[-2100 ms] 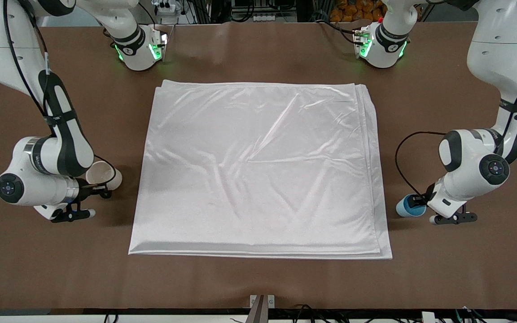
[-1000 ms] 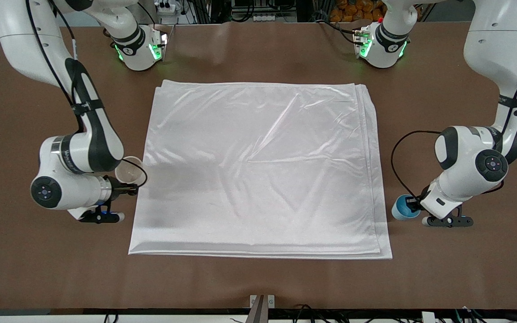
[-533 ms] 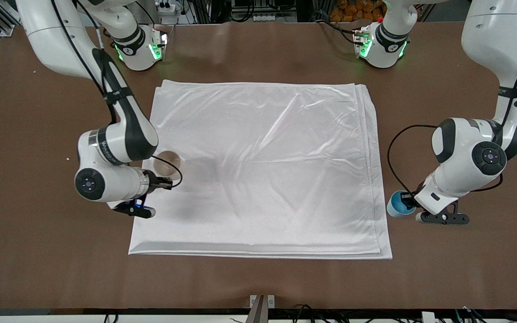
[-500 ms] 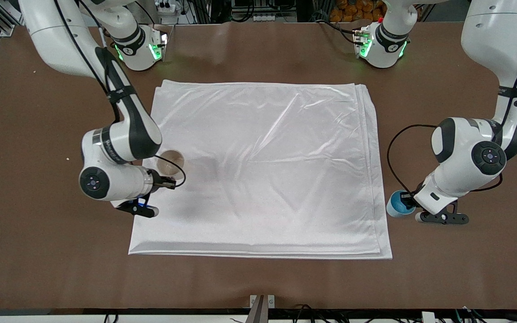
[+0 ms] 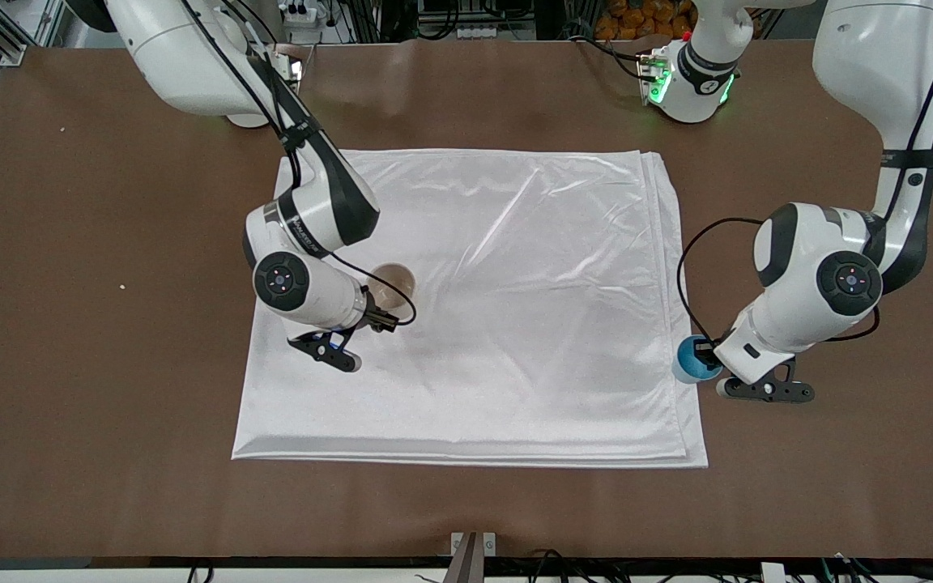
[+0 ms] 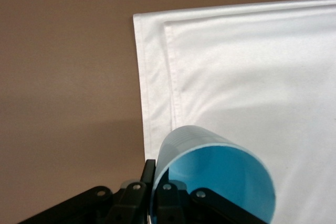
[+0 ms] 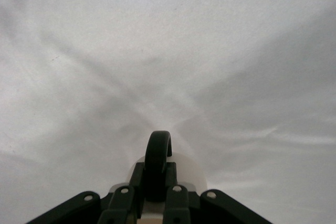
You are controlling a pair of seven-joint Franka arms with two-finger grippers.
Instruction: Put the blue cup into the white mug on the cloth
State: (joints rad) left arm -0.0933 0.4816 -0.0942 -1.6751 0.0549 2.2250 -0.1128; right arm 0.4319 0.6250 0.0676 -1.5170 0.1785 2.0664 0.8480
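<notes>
Gripping the white mug (image 5: 393,282) by its dark handle (image 7: 157,162), the right tool (image 5: 382,321) hung over the cloth (image 5: 515,267), left of centre in the front view, with the mug's mouth tipped toward the camera. Its jaws were clenched on the handle, as the right wrist view showed. At the right of the same view the left tool (image 5: 708,350) was clenched on the wall of the blue cup (image 5: 692,361), holding it over the cloth's edge at the left arm's end of the worktop (image 5: 70,324). The left wrist view showed the cup (image 6: 215,179) tilted, its bright blue inside open to the camera, above the folded border.

The step in hand appeared to be setting the mug down on the cloth. Doing it well would likely mean turning the mug upright before lowering it, choosing a flat stretch away from the creases, and releasing only once its base sat level, since the shiny fabric might let it slide or tip. The cup should probably wait until the mug stands steady.
</notes>
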